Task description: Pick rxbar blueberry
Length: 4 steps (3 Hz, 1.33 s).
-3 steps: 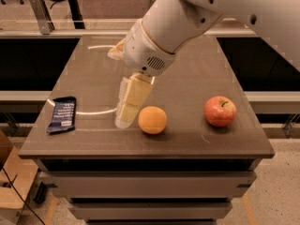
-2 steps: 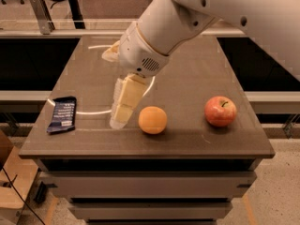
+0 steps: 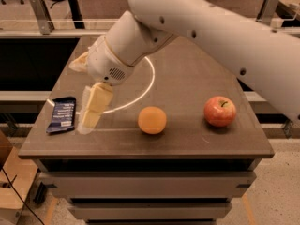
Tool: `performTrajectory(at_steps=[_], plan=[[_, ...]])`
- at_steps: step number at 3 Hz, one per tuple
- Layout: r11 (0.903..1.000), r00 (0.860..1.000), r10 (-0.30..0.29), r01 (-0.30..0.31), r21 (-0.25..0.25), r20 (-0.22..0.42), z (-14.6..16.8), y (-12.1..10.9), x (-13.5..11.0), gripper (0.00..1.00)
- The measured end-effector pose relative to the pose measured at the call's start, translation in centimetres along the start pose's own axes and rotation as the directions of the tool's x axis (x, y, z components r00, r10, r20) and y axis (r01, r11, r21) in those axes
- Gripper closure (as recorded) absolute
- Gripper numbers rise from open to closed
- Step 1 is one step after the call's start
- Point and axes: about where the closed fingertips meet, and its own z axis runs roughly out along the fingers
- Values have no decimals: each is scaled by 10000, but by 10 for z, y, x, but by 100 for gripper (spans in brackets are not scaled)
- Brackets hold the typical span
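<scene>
The rxbar blueberry (image 3: 62,115) is a flat dark navy wrapper with white print, lying at the table's left edge near the front. My gripper (image 3: 90,118) hangs from the white arm just to the right of the bar, its pale fingers pointing down at the tabletop, close beside the bar and holding nothing that I can see. The round orange (image 3: 152,120) sits to the right of the gripper and the red apple (image 3: 219,111) further right.
The brown table (image 3: 187,78) has edges close on the left and front of the bar. The large white arm (image 3: 211,27) crosses above the table's back right. A bright curved reflection runs across the tabletop behind the gripper.
The gripper has moved left, away from the orange and toward the rxbar blueberry. The bar, orange and apple have not moved.
</scene>
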Motion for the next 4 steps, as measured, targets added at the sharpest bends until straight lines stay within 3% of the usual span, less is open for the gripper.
performTrajectory(at_steps=[2, 4], plan=[[9979, 9899, 305, -222, -608, 1386, 61, -21, -19, 0], [9925, 9859, 928, -804, -921, 1395, 103, -39, -13, 0]])
